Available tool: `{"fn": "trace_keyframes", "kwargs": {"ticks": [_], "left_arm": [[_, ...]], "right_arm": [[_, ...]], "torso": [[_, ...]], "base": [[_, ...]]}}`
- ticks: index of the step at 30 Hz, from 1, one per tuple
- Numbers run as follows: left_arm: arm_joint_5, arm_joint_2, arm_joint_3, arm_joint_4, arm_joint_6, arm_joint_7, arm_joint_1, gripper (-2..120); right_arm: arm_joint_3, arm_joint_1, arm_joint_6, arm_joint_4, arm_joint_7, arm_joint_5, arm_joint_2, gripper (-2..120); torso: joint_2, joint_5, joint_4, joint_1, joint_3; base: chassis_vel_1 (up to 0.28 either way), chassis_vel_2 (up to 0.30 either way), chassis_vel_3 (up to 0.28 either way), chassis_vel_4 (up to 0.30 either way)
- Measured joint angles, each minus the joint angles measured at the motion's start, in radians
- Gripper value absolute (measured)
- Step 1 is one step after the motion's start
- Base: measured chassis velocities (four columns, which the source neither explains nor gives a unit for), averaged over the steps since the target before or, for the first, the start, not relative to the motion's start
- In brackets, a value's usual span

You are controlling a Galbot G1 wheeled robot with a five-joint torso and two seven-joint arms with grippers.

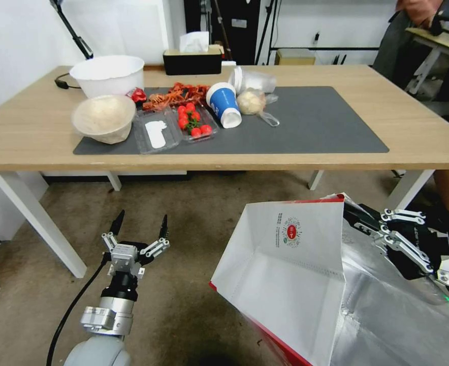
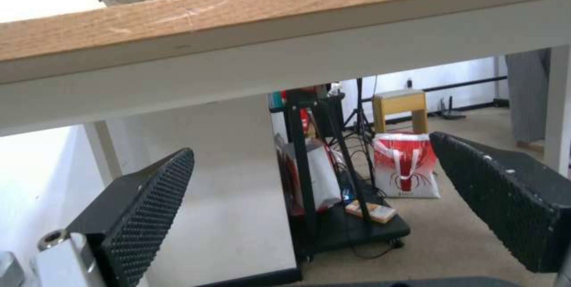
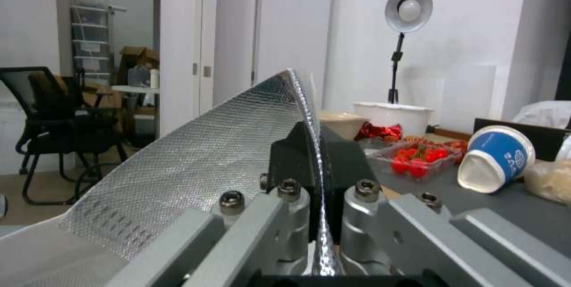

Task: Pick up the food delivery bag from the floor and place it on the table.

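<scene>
The food delivery bag [image 1: 285, 269] hangs tilted at the lower right, off the floor [image 1: 184, 213] and just in front of the table [image 1: 427, 137]. Its white face with the round red logo is turned toward me, and the silver lining shows. My right gripper [image 1: 355, 213] is shut on the bag's top rim. In the right wrist view its fingers [image 3: 297, 157] pinch the foil edge [image 3: 208, 144]. My left gripper [image 1: 140, 222] is open low over the carpet, below the table's front edge [image 2: 238, 14], with nothing between its pads [image 2: 149, 206].
Bowls [image 1: 104, 117], a tomato tray [image 1: 194, 122] and a tipped blue cup [image 1: 223, 103] crowd the left half of the dark mat [image 1: 326, 127], with a tissue box behind it. White table legs [image 1: 36, 218] stand on either side. A small red-printed bag [image 2: 407, 166] sits on the carpet beyond the table.
</scene>
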Motion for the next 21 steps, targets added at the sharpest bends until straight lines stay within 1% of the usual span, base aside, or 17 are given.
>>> {"fn": "trace_keyframes", "kwargs": {"ticks": [6,16,18,21], "left_arm": [[0.0,0.0,0.0,-0.001,0.0,0.005,0.002,99],[0.001,0.0,0.0,-0.001,0.0,0.006,0.004,99],[0.001,-0.001,0.003,-0.007,0.0,0.007,0.004,99],[0.005,0.004,0.005,-0.007,0.0,0.007,0.005,99]], "right_arm": [[0.0,0.0,0.0,0.002,0.0,0.0,0.002,0],[0.0,-0.002,0.0,0.002,0.0,-0.001,0.003,0],[0.0,-0.003,0.001,0.004,0.0,-0.001,0.003,0],[0.0,-0.005,0.001,0.005,0.0,-0.002,0.004,0]], "torso": [[0.028,0.0,0.0001,0.01,0.018],[0.062,0.0,0.0,0.023,0.039],[0.077,0.0,0.0,0.029,0.049],[0.089,0.0,0.0,0.034,0.056]], "base": [[0.0,0.0,0.0,0.0],[0.0,0.0,0.0,0.0],[0.0,0.0,0.0,0.0],[0.0,0.0,0.0,0.0]]}}
